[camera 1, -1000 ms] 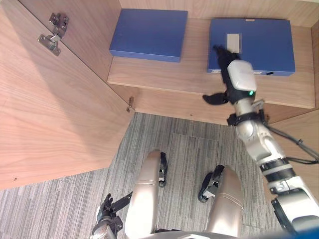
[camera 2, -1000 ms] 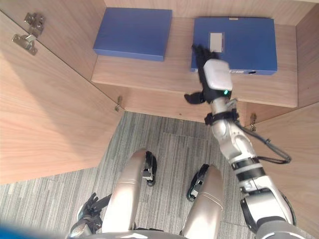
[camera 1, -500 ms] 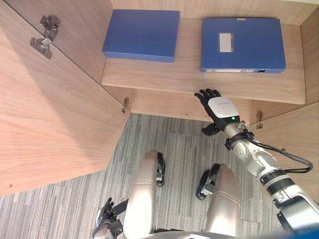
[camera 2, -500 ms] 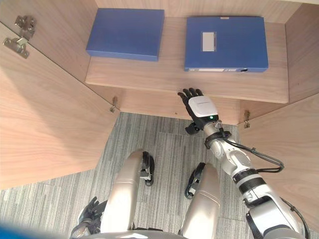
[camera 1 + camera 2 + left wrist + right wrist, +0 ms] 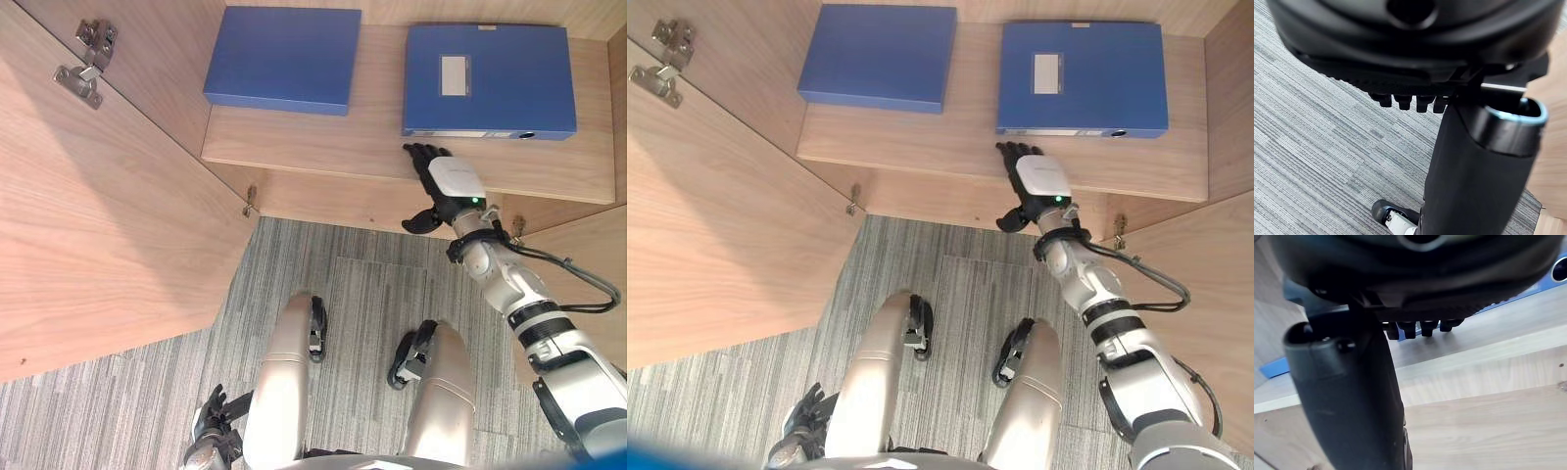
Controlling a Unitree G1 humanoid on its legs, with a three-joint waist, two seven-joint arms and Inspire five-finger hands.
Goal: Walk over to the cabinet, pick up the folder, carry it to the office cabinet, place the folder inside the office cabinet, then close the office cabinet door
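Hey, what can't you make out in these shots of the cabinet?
- The label on the right folder: too small to read, eye views.
- Whether the right robot hand touches the shelf: unclear from above.
- Same folder, right wrist view: mostly hidden behind the hand's bulk.
- The right door: cut off by the right edge, eye views.

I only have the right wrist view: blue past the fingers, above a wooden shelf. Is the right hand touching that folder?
Observer: No. In the left eye view the right hand is over the shelf's front edge, fingers straight, just short of the labelled folder.
Operator: Anything else on that shelf?
Observer: A plain blue folder lies to its left, apart from it.
Operator: And the left hand?
Observer: The left hand hangs low over the carpet, open, holding nothing.
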